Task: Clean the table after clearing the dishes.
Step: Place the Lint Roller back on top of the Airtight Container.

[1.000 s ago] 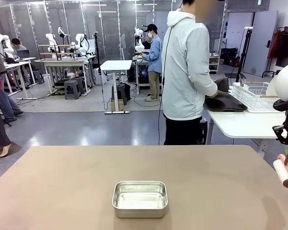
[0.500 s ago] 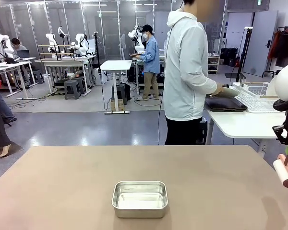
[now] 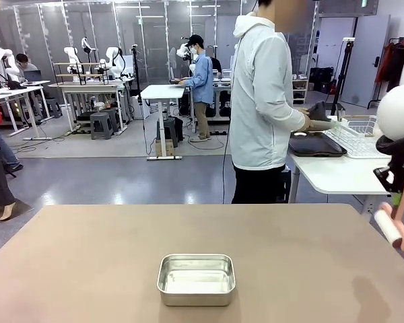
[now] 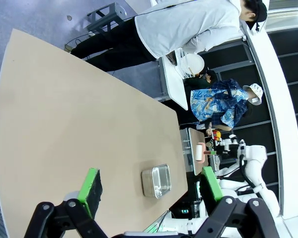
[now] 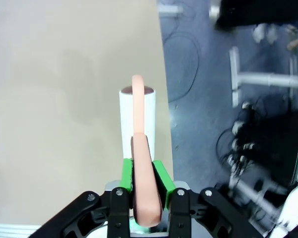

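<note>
- The table (image 3: 87, 256) fills the lower half of your front view, a steel pan (image 3: 196, 278) low at its centre.
- Your right gripper (image 5: 141, 176), at the right edge, clamps a pink-handled lint roller (image 5: 137, 116).
- Your left gripper (image 4: 149, 188) stands wide apart, holding nothing.
- Farther off, upper right, a person (image 3: 262, 101) handles dark trays (image 3: 315, 145) at a white table (image 3: 337, 175).

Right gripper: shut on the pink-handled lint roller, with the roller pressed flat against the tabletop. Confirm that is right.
Not quite. The right gripper is shut on the pink-handled lint roller, but the roller is not pressed on the table. The front view shows it held in the air beside the table's right edge, its shadow on the top below it.
</note>
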Controlling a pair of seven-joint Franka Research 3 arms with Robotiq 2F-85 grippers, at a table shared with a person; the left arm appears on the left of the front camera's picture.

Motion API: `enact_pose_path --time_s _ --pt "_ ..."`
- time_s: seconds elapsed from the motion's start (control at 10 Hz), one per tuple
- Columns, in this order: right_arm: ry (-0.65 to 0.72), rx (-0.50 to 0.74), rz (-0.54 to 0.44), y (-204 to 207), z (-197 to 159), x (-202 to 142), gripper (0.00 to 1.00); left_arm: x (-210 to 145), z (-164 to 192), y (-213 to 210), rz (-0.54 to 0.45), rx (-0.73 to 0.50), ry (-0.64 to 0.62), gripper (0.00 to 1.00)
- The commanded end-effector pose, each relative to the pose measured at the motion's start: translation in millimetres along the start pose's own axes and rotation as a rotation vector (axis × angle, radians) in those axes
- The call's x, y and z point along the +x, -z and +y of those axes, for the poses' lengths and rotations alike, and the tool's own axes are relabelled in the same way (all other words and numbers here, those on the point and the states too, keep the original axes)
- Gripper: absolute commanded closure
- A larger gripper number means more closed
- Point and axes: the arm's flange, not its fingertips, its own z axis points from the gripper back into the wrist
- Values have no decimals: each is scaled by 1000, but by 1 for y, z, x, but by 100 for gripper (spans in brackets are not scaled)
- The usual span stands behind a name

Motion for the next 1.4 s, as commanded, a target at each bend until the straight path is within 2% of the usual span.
enact_pose_path --time_s 0.0,0.3,0.6,0.9,1.3 --pt "-251 -16 -149 -50 43 -13 78 0 0 -3 10 -7 14 0" --pt "-619 28 -170 -85 133 -33 78 0 0 -3 10 -7 14 0" --pt "-932 116 -224 -109 226 -71 78 0 0 -3 10 -7 14 0" --pt "-1159 231 -292 -130 277 -113 78 0 0 -3 10 -7 14 0" --pt "-1364 320 -262 -125 340 -145 78 0 0 -3 10 -7 14 0"
